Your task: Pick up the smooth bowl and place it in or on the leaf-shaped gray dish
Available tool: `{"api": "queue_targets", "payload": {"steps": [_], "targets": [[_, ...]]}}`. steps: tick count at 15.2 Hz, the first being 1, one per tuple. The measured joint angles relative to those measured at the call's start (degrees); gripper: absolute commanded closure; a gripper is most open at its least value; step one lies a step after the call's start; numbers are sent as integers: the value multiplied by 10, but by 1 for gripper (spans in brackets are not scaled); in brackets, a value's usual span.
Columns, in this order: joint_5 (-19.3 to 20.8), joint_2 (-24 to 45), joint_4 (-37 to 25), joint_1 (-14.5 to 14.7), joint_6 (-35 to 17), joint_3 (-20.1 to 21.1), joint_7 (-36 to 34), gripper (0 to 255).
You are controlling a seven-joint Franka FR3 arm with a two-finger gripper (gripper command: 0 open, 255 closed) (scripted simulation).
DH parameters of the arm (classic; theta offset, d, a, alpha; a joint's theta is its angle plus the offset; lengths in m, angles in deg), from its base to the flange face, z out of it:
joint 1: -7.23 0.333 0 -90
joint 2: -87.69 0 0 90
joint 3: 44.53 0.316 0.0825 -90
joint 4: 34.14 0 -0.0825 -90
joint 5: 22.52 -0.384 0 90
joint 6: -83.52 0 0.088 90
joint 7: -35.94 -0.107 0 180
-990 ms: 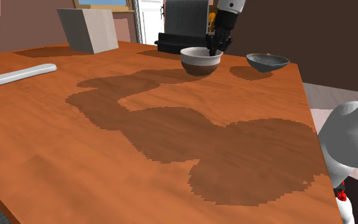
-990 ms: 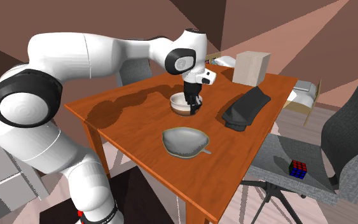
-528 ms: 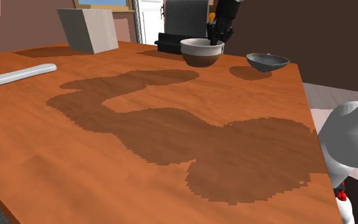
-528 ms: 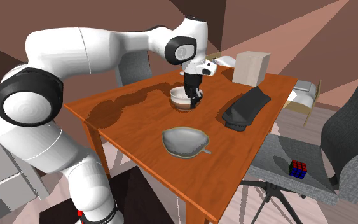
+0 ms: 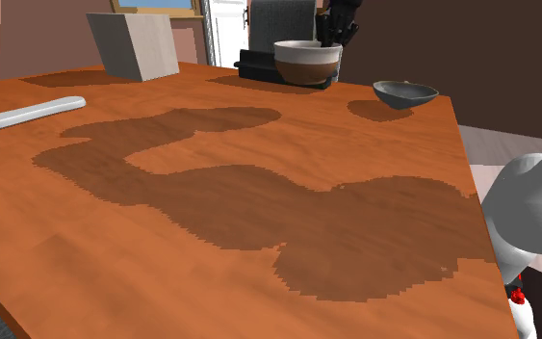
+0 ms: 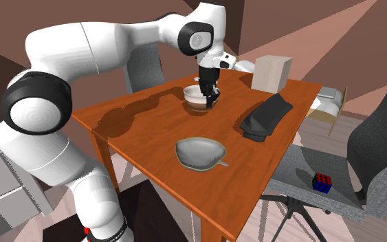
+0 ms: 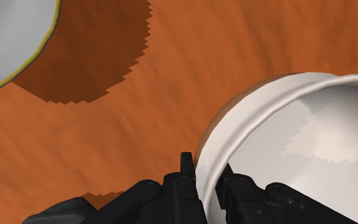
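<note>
While the claw (image 7: pixel 206 167) pinches its rim, the white-and-brown bowl (image 5: pixel 307 63) hangs above the table (image 5: pixel 259 193).

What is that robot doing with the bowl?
The robot arm's black gripper is pinching the rim of the white and brown bowl, one finger inside and one outside. It has just lifted the bowl a little off the table. The grey leaf-shaped dish, where the bowl should go, sits empty near the table's edge.
</note>
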Motion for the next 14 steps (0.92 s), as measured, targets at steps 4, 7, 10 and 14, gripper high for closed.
{"api": "queue_targets", "payload": {"steps": [4,7,10,14], "targets": [[-1,12,-43,0,30,-1,-4,255],[-1,24,-79,1,55,-2,-7,255],[3,2,-70,-8,72,-18,16,255],[13,-35,-50,-24,94,-49,59,255]]}}
